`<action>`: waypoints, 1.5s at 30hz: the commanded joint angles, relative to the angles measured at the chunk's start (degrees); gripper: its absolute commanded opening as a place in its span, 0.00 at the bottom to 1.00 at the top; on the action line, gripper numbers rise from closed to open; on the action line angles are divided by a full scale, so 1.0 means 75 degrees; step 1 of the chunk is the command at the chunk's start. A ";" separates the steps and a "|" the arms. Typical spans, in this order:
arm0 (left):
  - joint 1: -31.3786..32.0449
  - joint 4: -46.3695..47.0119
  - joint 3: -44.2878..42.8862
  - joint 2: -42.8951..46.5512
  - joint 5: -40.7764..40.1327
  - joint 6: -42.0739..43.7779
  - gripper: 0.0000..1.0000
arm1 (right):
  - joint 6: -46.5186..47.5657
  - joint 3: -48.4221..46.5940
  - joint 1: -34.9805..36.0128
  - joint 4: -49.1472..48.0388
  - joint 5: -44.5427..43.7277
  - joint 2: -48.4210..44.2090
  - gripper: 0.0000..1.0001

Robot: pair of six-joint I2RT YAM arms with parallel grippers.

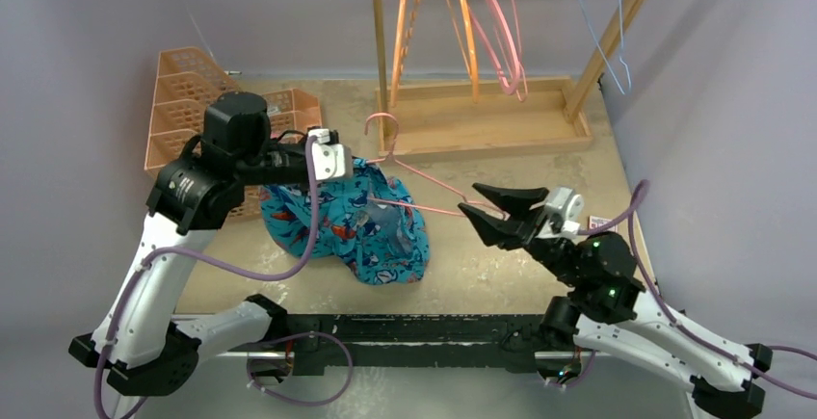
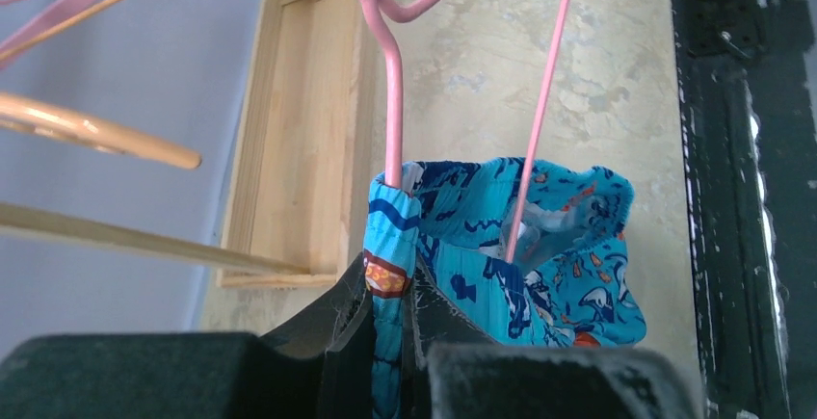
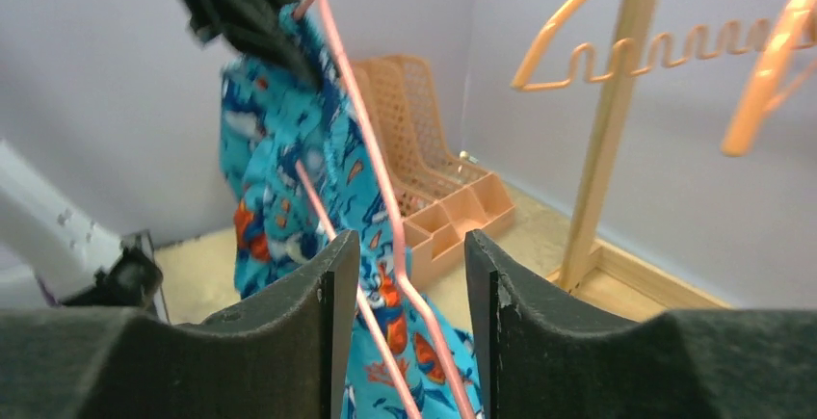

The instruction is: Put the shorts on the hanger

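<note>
Shorts (image 1: 361, 226): turquoise fabric printed with sharks and small orange-red fish; hanging bunched from the left gripper over the left-centre of the table (image 1: 482, 265).
Hanger (image 2: 392, 101): thin pink wire; hook points toward the wooden rack, and two of its wires run down into the open waist of the shorts.
Left gripper (image 2: 388, 284): fingers pressed together on the waistband edge, just beside the spot where the pink wire enters the fabric.
Right gripper (image 3: 409, 246): fingers apart; the hanger's far corner runs through the gap; cannot tell whether either finger touches it.
Wooden rack (image 1: 482, 120): stands at the back of the table, carrying orange hangers (image 1: 462, 14), further pink ones and light-blue wire hangers (image 1: 617, 43).
Orange baskets (image 1: 183, 91): lattice trays at the rear left corner.
Writing: small white slip (image 1: 598, 221) on the table beside the right gripper, print too small to read; a pale patch shows inside the waist, nothing legible.
</note>
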State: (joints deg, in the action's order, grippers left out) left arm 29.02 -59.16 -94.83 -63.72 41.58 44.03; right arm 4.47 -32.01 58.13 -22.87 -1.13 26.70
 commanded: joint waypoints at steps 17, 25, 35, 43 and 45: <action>0.0019 0.5165 0.1777 0.1455 -0.2646 -0.4390 0.00 | -0.5932 -0.2064 0.0032 0.3602 -0.2993 0.0357 0.56; 0.0022 0.6253 0.2262 0.1742 -0.2963 -0.5915 0.00 | -0.6070 -0.2344 0.0040 0.2799 -0.2307 0.2433 0.51; 0.0022 0.6147 0.2439 0.1983 -0.2786 -0.5949 0.00 | -0.6445 -0.2571 0.0032 0.2206 -0.2893 0.3749 0.52; 0.0022 0.6662 0.2794 0.2205 -0.2645 -0.6478 0.00 | -0.7130 -0.2234 0.0041 0.1985 -0.3452 0.4004 0.48; 0.0019 0.6825 0.2938 0.2272 -0.2582 -0.6595 0.00 | -0.7217 -0.2086 0.0035 0.1744 -0.3625 0.3973 0.47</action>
State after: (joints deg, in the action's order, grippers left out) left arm 29.02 -16.53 -73.87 -48.14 20.95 -1.83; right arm -45.95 -48.27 58.13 -4.93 -23.62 56.97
